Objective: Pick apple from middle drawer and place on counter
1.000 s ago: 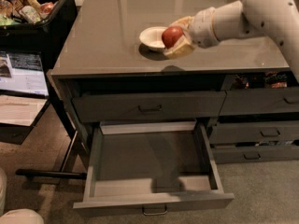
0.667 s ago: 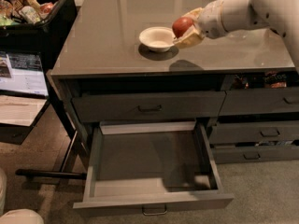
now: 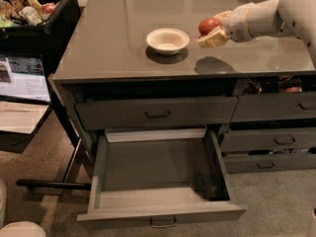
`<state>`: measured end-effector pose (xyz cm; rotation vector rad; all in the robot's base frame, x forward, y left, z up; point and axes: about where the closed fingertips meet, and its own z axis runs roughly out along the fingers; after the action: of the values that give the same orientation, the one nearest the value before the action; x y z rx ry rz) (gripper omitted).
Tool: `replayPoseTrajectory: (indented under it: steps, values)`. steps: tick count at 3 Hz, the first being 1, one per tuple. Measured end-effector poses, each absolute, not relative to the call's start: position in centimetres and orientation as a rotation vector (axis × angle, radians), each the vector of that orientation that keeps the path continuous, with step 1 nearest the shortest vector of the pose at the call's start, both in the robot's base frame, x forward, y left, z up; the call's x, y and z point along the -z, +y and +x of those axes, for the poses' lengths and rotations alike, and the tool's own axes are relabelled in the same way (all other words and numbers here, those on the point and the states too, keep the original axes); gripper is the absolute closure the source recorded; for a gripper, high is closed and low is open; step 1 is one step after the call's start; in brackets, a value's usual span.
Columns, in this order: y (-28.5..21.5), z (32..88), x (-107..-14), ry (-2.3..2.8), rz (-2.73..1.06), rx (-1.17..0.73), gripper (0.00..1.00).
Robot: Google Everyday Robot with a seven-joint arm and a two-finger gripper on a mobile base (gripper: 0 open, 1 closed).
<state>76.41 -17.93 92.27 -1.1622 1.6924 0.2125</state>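
My gripper [image 3: 211,31] is shut on the red apple [image 3: 208,25] and holds it above the grey counter [image 3: 113,48], just right of the white bowl [image 3: 168,40]. Its shadow falls on the counter below it. The white arm reaches in from the upper right. The middle drawer [image 3: 158,174] stands pulled out below the counter, and its dark box interior holds nothing.
A shallower drawer [image 3: 157,112] above it is shut. Narrower drawers [image 3: 276,142] stack at the right. A black bin of snacks [image 3: 29,9] stands at the upper left, with a screen [image 3: 22,78] below it and a black bar [image 3: 52,184] on the floor.
The gripper has carried the apple from over the bowl to its right. The bowl and drawer have not moved.
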Motion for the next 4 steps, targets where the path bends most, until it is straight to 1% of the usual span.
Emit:
replayPoseTrajectory:
  steps: [1,2,4]
  values:
    - [-17.9,77.8,-90.1,1.696,-1.082,-0.288,1.00]
    - [-17.5,78.7,-88.5,1.702,-1.040,-0.349,0.81]
    - [-18.4,79.1,-85.3,1.727,-1.011,-0.418,0.34]
